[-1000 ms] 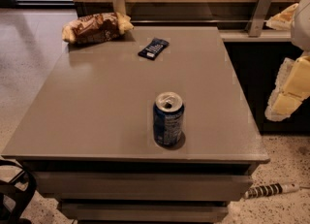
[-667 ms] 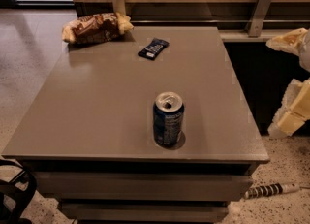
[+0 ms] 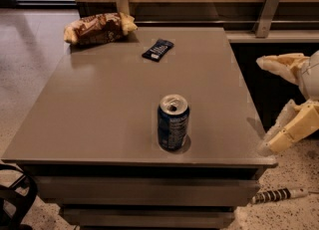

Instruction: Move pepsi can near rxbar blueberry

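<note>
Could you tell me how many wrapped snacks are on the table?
2: the snack bag at the far left corner, the rxbar blueberry right of it. The end effector is open beyond the table, right side.

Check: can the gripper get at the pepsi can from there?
Probably yes. The gripper hangs open beside the right edge of the table, and nothing stands between it and the upright pepsi can near the front.

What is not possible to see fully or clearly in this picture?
All in the camera view:
- The gripper is open, to the right of the table; its arm is cut off by the right edge.
- The can: its far side is hidden by the can itself.
- The bar: its white lettering is too small to read.
- The black object at bottom left is cut off by the picture edges.
</note>
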{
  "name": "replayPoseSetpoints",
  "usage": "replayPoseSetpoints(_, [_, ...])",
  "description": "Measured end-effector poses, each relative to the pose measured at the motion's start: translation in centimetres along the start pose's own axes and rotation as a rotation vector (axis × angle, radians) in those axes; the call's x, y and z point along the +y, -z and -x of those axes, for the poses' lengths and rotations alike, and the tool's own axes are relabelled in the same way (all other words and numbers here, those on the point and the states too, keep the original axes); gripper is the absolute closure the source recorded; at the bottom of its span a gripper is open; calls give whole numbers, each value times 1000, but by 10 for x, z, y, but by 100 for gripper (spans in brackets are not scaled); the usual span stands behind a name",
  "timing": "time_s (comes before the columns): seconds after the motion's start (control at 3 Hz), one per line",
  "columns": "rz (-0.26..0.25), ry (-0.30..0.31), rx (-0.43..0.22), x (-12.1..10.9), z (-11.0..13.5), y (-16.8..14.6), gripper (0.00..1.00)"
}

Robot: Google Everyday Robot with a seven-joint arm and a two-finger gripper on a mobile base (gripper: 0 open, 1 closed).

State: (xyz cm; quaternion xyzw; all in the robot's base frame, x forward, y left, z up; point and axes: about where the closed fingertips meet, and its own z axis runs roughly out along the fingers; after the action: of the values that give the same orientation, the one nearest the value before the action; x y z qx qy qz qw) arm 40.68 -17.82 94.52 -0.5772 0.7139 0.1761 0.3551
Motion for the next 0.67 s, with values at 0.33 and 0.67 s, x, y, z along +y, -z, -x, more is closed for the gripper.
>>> replayPoseSetpoints(0.33, [27,-23,-269,6,24,-35,0])
replayPoseSetpoints(0.67, [27,-51,-445,8,33,-63,0])
